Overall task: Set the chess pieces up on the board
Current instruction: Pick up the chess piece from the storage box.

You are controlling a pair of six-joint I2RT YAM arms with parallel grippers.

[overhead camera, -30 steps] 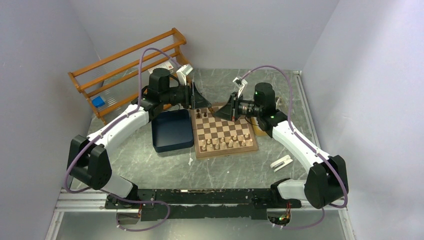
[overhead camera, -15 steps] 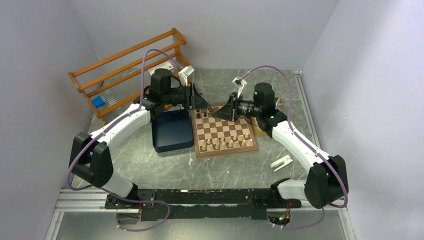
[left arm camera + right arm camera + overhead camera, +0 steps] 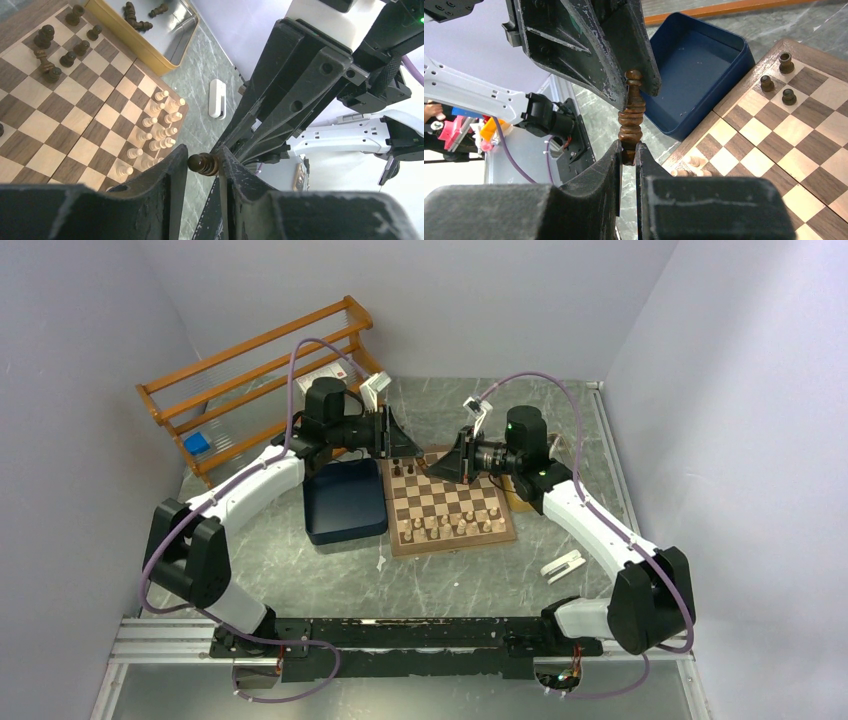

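Observation:
One dark brown chess piece hangs in mid-air over the far left edge of the board, between the two grippers. My right gripper is shut on its base. My left gripper is closing around its top end, which is between the fingers. In the top view the left gripper and right gripper meet tip to tip. Several dark pieces stand or lie on the far squares of the board. Three dark pawns stand at its corner.
Cream chessmen fill the board's near rows. A dark blue tray lies left of the board. A gold-rimmed tray holding a few dark pieces lies to its right. A wooden rack stands far left. A white object lies at the near right.
My left gripper has been closing around the top of the dark piece that the right gripper holds, and the left arm has shifted slightly. The right arm has stayed still.

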